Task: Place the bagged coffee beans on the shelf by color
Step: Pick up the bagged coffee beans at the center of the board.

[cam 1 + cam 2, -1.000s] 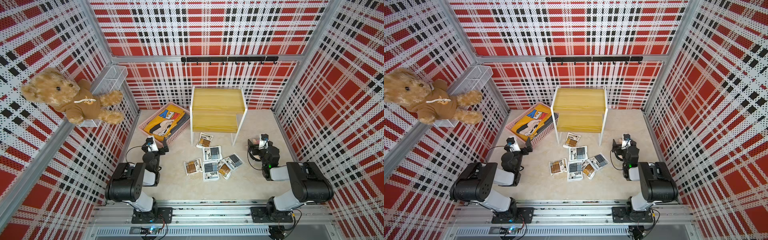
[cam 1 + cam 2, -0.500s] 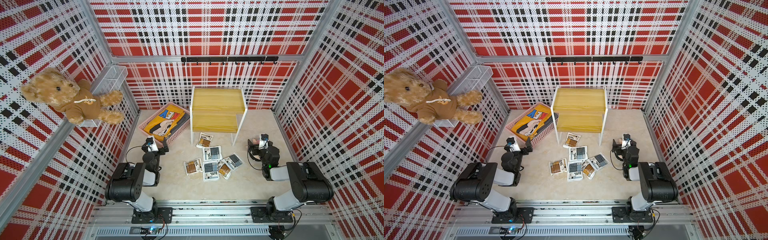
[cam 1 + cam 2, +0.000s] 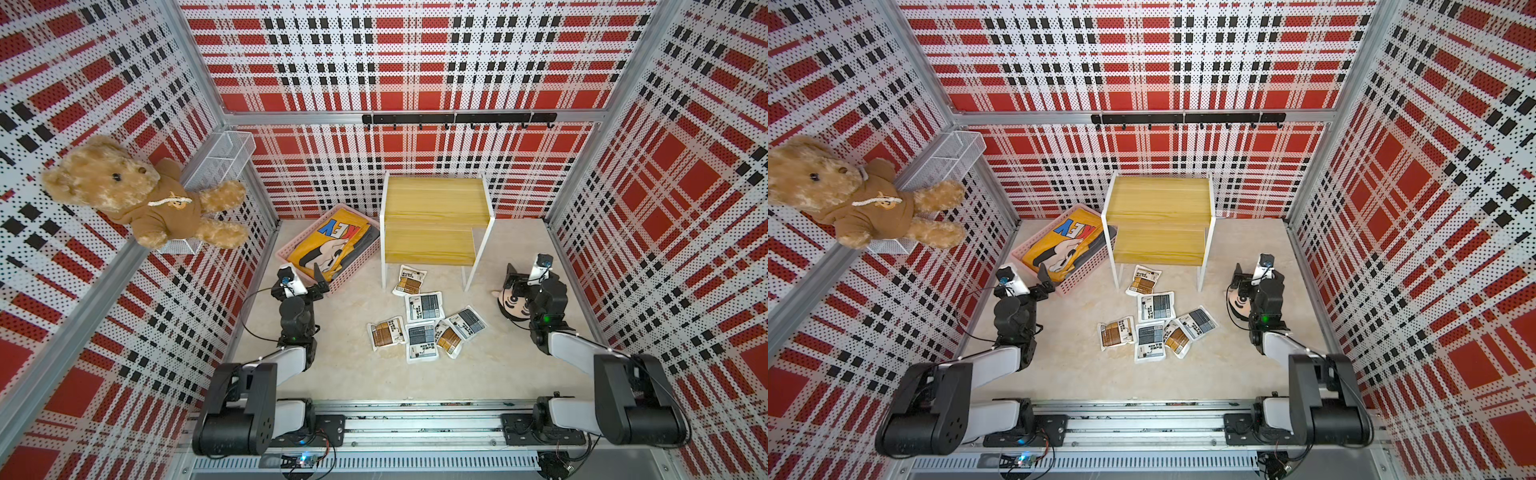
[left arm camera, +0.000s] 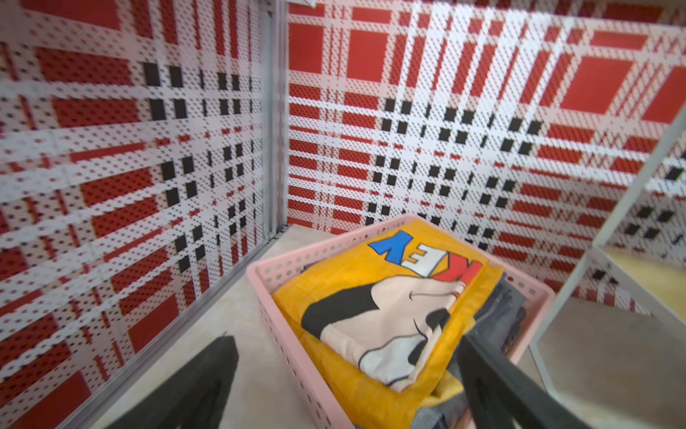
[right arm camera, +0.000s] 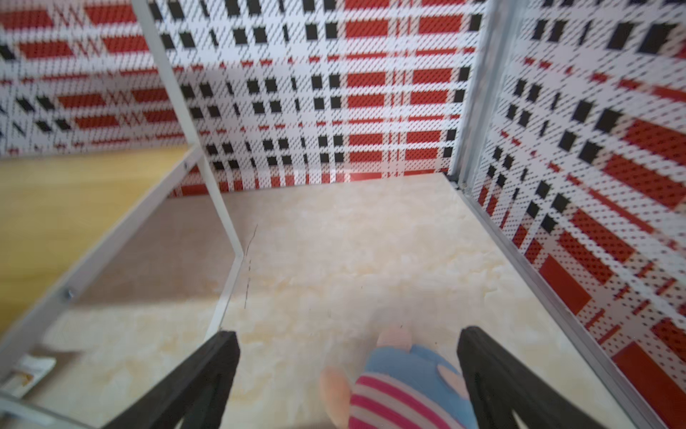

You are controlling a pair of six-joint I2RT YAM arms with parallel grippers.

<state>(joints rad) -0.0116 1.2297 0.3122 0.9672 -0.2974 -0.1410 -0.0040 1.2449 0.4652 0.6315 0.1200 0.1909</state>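
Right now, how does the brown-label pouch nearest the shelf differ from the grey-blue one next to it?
Label: the brown pouch has a brown panel, the grey-blue pouch a grey-blue one. Place: the brown pouch lies at the front legs of the shelf; the grey-blue pouch lies farther out on the table. Both are white, lying flat, off the shelf.

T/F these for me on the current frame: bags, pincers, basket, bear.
1. All six coffee bags lie on the floor; the shelf is bare. True.
2. The left pincer is shut on a bag. False: it is open, holding nothing.
3. The yellow garment lies in the pink basket. True.
4. The teddy bear sits on the shelf. False: it is up by the white wire basket.
5. The right pincer is open. True.
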